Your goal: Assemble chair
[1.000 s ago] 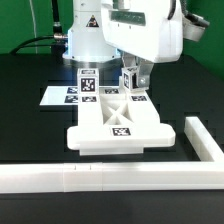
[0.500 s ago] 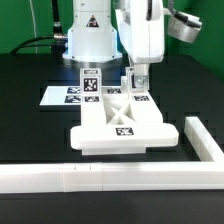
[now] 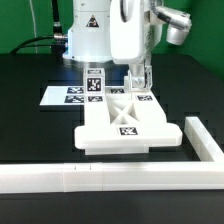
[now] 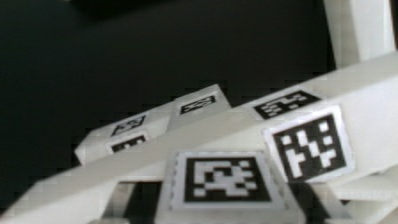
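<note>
Pincer [image 3: 137, 82]: clamped on the chair [image 3: 124, 122] at its far edge; one fingertip showing in front of it.
Marker board [image 3: 62, 96]: partly covered beside pincer.
Rail [image 3: 120, 178]: near side, bare table [image 3: 30, 130] between.

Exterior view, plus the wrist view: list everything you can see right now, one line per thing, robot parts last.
chair assembly: one joined white piece with an X-braced panel and black-and-white tags, on the middle of the table, under the gripper.
upright chair piece: one, white with a tag on its face, standing at the assembly's far end, towards the exterior view's left.
marker board: one, thin flat white sheet with tags, behind the assembly on the exterior view's left.
L-shaped rail: one, white, along the near edge and turning up the exterior view's right.
table: one, black.
robot base: one, white, at the back.
gripper: one, white, shut on the chair assembly at its far end.
</note>
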Action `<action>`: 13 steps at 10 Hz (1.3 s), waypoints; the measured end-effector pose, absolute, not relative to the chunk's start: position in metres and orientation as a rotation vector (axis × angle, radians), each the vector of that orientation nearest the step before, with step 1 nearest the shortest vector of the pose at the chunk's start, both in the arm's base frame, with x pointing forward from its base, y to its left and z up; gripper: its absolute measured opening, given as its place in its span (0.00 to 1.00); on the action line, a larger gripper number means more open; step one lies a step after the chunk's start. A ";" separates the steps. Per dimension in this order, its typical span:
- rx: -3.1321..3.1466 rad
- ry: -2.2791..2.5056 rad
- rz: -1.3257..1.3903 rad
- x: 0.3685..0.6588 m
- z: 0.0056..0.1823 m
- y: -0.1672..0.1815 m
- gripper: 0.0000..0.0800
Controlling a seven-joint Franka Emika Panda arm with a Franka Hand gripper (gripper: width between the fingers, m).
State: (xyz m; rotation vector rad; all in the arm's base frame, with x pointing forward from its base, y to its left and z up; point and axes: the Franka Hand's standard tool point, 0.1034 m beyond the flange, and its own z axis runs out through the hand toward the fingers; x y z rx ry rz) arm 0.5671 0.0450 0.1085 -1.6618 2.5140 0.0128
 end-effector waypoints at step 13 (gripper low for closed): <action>-2.636 1.532 -0.020 0.566 0.108 0.039 0.81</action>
